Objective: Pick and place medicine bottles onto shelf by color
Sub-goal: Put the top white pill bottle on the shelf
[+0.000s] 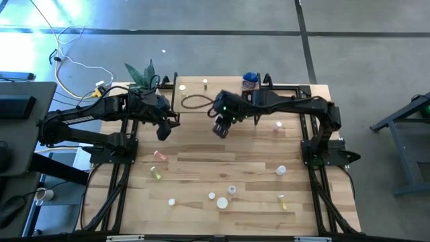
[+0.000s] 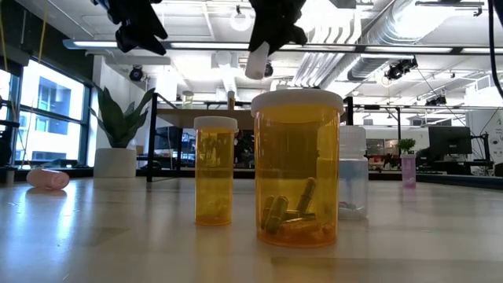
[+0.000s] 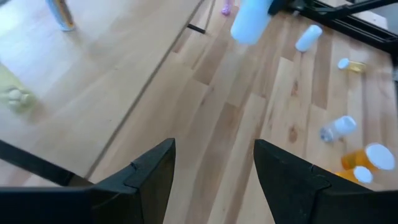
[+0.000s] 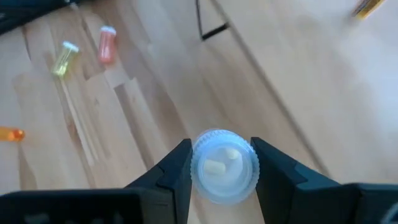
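My right gripper (image 1: pixel 222 129) is shut on a small white bottle (image 4: pixel 224 165), held high above the table, in front of the middle of the light wood shelf (image 1: pixel 269 144). A white bottle (image 1: pixel 182 87), a yellow one (image 1: pixel 205 83) and the blue one (image 1: pixel 250 81) stand on the shelf. Pink (image 1: pixel 160 154), yellow (image 1: pixel 156 173) and several white bottles (image 1: pixel 222 202) lie or stand on the tabletop nearer the front. My left gripper (image 1: pixel 163 132) is open and empty, in the air beside the shelf's left edge. My right gripper pinches the white bottle by its round sides (image 4: pixel 194 167) between the two fingers, which point down from above. The bottle is lifted clear and hangs below the fingers (image 2: pixel 256 61), a little tilted.
A potted green plant (image 1: pixel 144 75) stands at the table's far left. A dark coiled cable (image 1: pixel 195 101) on my right arm hangs over the shelf's left part. Two amber bottles (image 2: pixel 297 169) stand close before the low camera. The arms' dark frames (image 1: pixel 111 175) run along both table sides.
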Robot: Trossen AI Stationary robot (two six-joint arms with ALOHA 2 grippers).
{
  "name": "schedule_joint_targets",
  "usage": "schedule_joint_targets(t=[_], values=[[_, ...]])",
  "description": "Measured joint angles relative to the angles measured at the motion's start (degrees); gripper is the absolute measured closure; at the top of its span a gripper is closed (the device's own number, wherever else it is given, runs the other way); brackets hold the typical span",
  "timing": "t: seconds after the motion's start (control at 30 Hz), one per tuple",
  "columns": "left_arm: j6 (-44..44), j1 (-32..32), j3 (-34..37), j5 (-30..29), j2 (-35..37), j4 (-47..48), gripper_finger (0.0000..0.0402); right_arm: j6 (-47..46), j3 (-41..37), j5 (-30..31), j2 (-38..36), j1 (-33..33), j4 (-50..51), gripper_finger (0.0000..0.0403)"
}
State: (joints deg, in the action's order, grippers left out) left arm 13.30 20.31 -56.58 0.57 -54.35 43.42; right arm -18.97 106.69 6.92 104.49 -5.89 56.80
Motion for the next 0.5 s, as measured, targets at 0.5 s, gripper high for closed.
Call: schedule_joint_targets(t=[0.5], values=[[0.0, 0.0, 0.0, -7.0, 0.0, -3.0, 0.0193, 11.5, 5.4, 1.0, 0.0, -11.3, 0.0, 0.0283]])
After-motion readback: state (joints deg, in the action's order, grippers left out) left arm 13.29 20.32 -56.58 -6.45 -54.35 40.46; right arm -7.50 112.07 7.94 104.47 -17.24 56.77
